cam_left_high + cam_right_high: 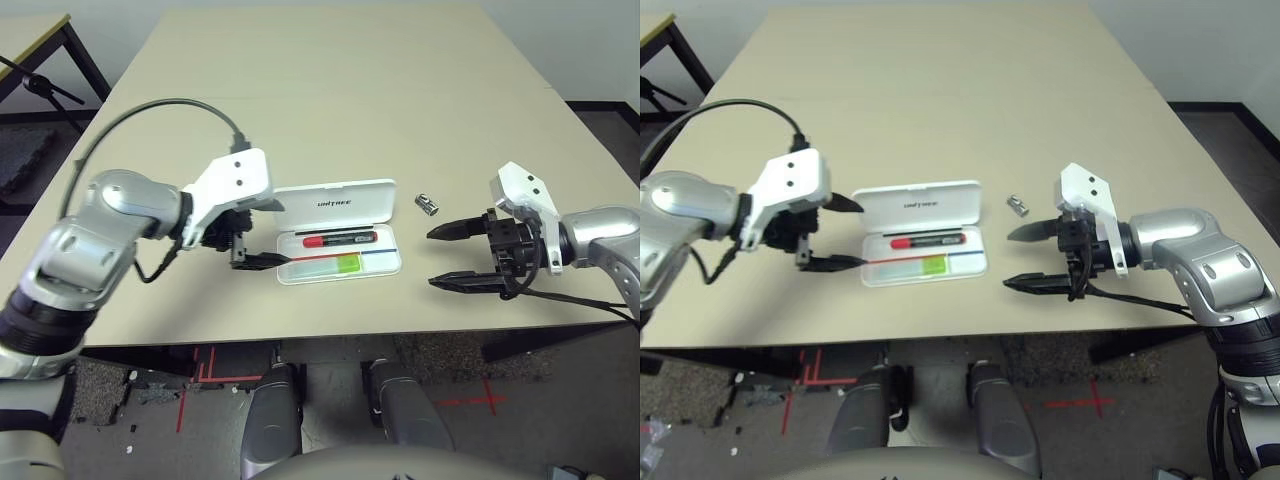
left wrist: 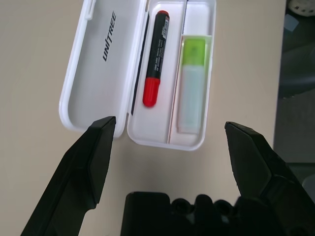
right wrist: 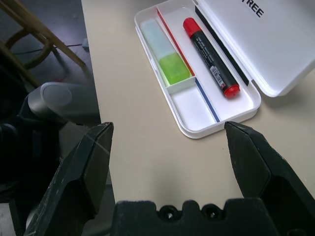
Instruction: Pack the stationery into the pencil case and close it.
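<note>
Left gripper (image 1: 258,233): fingers spread wide, holding nothing; it sits just beside the left end of the pencil case, pointing toward it, one finger near the lid's corner and the other near the tray's front corner.
Pencil case (image 1: 339,200): open on the table (image 1: 300,90) between the two grippers; the lid lies flat behind the tray, inner face up, with black "UNITREE" lettering showing.
Tray interior: a thin red-and-blue stripe (image 2: 172,110) runs lengthwise between two compartments.
Red marker (image 1: 340,239): lies lengthwise in the rear compartment, next to the hinge; red cap toward the left gripper, black barrel toward the right.
White block (image 1: 330,264): lies lengthwise in the front compartment; the lime-green end points toward the right gripper.
Metal piece (image 1: 427,205): small, silver and black; rests on the table outside the case, just beside the lid's right end.
Right gripper (image 1: 465,256): fingers spread wide, holding nothing; it hovers near the case's right end, pointing left toward it, apart from the metal piece.
</note>
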Action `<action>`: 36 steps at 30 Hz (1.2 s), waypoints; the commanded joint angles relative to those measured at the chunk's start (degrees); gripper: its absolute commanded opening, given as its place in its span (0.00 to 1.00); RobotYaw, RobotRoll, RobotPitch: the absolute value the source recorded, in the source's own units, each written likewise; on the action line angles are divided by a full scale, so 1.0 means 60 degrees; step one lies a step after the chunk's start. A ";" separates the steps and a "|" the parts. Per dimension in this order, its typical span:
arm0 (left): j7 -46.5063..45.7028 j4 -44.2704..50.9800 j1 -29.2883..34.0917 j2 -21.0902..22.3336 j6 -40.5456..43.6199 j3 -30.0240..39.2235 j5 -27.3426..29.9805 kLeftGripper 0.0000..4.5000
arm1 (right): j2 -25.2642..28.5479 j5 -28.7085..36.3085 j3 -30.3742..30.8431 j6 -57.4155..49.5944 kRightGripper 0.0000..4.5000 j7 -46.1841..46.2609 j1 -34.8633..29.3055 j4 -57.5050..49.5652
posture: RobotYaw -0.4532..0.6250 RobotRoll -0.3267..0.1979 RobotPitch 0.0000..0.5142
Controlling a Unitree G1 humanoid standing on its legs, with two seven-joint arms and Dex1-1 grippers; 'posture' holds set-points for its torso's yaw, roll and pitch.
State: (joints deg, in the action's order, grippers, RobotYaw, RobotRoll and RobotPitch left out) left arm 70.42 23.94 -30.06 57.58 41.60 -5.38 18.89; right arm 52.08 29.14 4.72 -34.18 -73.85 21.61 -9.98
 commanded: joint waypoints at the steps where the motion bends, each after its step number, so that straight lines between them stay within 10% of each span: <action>1: 0.0093 0.0383 0.0095 0.0105 0.0111 0.0350 0.0595 0.99 | 0.0116 -0.0126 -0.0075 0.0130 1.00 -0.0093 0.0101 0.0183 | 0.34 0.62 0.24; 15: -0.0309 0.0193 0.0061 -0.0117 -0.0034 0.0048 0.0682 0.99 | 0.0464 -0.0377 -0.0889 -0.2337 1.00 0.2419 0.1146 0.0764 | 0.32 0.62 0.24; 24: -0.0477 0.0123 -0.0051 -0.0167 -0.0141 -0.0277 0.0500 0.99 | -0.1384 -0.2215 0.0141 -0.3021 1.00 0.5359 0.2305 0.1881 | 0.33 0.62 0.24; 36: -0.0657 0.0282 0.0053 -0.0069 -0.0077 -0.0303 0.0485 0.99 | -0.2708 -0.3212 0.0967 -0.2114 1.00 0.5448 0.3018 0.3642 | 0.35 0.62 0.25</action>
State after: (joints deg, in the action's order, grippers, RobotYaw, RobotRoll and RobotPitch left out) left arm 66.76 24.47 -30.24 56.63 41.07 -6.35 22.20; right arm 36.43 10.70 9.42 -47.78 -40.85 39.07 10.34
